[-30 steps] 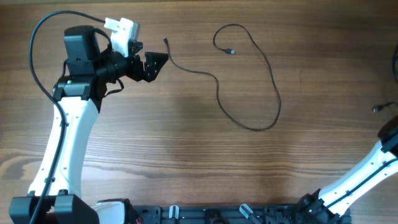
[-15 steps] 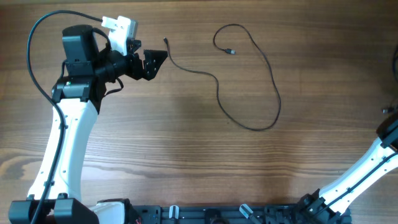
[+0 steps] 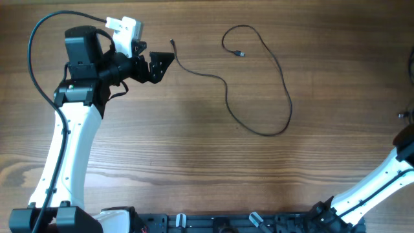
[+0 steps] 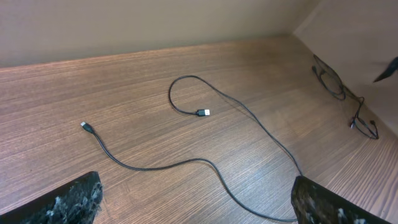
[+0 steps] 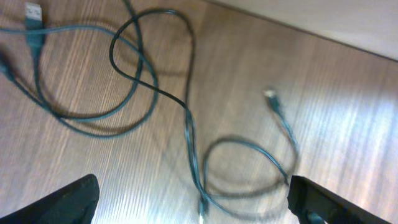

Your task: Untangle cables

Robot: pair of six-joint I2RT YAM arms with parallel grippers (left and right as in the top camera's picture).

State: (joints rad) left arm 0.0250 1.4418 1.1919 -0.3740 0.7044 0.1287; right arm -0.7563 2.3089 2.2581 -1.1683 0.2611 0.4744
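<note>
One thin black cable (image 3: 265, 134) lies spread in long loops across the table's middle, with a plug at each end (image 3: 173, 43) (image 3: 240, 54). My left gripper (image 3: 162, 65) is open and empty, just left of the cable's near plug. In the left wrist view the same cable (image 4: 186, 162) runs between my open fingers (image 4: 196, 199), not touching them. My right gripper (image 5: 193, 199) is open and empty over a tangle of thin dark cables (image 5: 188, 124), seen blurred, with a pale plug (image 5: 34, 12) at top left. The right gripper is outside the overhead view.
The tangle also shows in the left wrist view (image 4: 336, 81), far right by the wall. The left arm's thick black cable (image 3: 39, 39) arcs at the far left. The right arm (image 3: 381, 171) reaches off the right edge. A rail (image 3: 226, 223) runs along the front.
The right arm has moved only a little, and still shows at the right edge of the overhead view. The left arm shifted slightly left early on, then held still. The spread cable has not moved.
</note>
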